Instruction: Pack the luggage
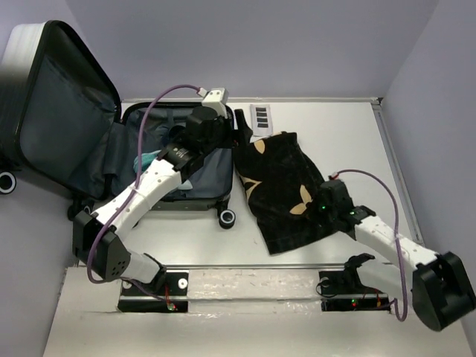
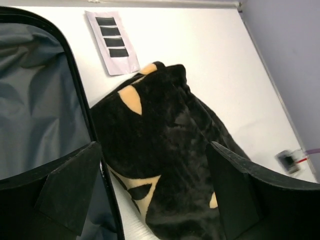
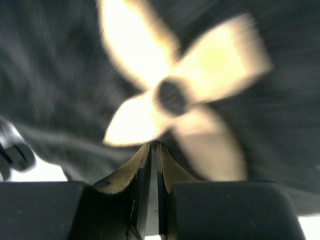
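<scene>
The luggage [image 1: 63, 123] lies open at the left, lid raised, and its grey lining [image 2: 35, 115] shows in the left wrist view. A black towel [image 1: 279, 186] with tan flower marks lies rumpled on the table just right of it. My left gripper [image 1: 236, 130] hovers open over the towel's [image 2: 170, 145] near-suitcase end, with one of its fingers [image 2: 70, 185] above the case's rim and the other over the towel. My right gripper [image 1: 320, 199] is at the towel's right edge. Its jaws [image 3: 154, 147] are shut above the blurred towel [image 3: 60, 75].
A white card [image 1: 262, 117] with black rectangles lies behind the towel. Something teal [image 1: 145, 160] is inside the case. A suitcase wheel [image 1: 227, 218] sticks out towards the near edge. Walls close the back and right sides.
</scene>
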`<state>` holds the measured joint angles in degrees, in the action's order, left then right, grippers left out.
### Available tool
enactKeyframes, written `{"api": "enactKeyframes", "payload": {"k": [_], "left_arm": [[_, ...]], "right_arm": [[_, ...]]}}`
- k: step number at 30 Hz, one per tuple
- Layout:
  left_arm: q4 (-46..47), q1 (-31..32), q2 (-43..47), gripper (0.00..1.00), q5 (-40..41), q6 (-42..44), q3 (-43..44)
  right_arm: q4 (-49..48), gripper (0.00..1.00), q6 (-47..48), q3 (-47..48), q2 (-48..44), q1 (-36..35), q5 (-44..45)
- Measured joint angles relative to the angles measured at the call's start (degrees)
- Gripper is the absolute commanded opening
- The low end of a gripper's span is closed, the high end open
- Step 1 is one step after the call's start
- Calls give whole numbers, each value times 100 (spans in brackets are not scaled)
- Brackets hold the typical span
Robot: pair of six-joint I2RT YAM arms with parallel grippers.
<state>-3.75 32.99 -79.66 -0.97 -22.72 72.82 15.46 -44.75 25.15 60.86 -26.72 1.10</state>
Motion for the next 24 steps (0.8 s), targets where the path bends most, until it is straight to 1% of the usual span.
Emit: {"api": "enactKeyframes", "payload": {"k": [2, 4, 5, 7, 9, 10, 12, 14, 15, 17, 18, 20, 21, 22, 24], "left_arm": [[-146, 372, -164, 96, 433, 229, 188], [-264, 776, -317, 96, 804, 466, 376], [-321, 957, -435, 96, 925, 562, 520], [-387, 1156, -682, 96, 979, 688, 785], [-479, 1187, -1023, 97, 1025, 763, 1097], [-511, 1182, -1180, 97, 1047, 791, 1239], [-662, 1152, -1759, 98, 1141, 894, 1775], [-940, 1130, -2452, 98, 1261, 1010, 2439], [-1012, 1117, -2791, 98, 1327, 1060, 2723], [-1154, 1099, -3248, 98, 1386, 1139, 3056], [-1209, 1093, -3432, 98, 1394, 1167, 3132], [-1364, 1088, -3606, 98, 1357, 1176, 3119], [-1401, 1088, -3613, 98, 1335, 1172, 3108], [-1403, 1088, -3609, 98, 1292, 1167, 3106], [-1362, 1088, -3512, 98, 1209, 1154, 3106]], "right_arm": [[142, 16, -44, -96, -505, 522, 76], [170, 16, 35, -83, -706, 1032, 140], [203, 16, 131, -9, -708, 1419, 157], [208, 16, 361, 149, -433, 1969, 168], [184, 16, 577, 363, 0, 2544, 52], [133, 18, 688, 483, 291, 3032, -232], [55, 37, 796, 649, 629, 3674, -533], [79, 56, 866, 758, 649, 3897, -772], [79, 73, 938, 796, 520, 3923, -1025], [168, 83, 1016, 789, 63, 3904, -1384], [254, 94, 1102, 776, -356, 3884, -1528], [374, 96, 1200, 745, -1069, 3864, -1609], [398, 96, 1204, 737, -1209, 3864, -1646], [409, 97, 1207, 737, -1287, 3864, -1683], [431, 98, 1222, 739, -1110, 3862, -1711]]}}
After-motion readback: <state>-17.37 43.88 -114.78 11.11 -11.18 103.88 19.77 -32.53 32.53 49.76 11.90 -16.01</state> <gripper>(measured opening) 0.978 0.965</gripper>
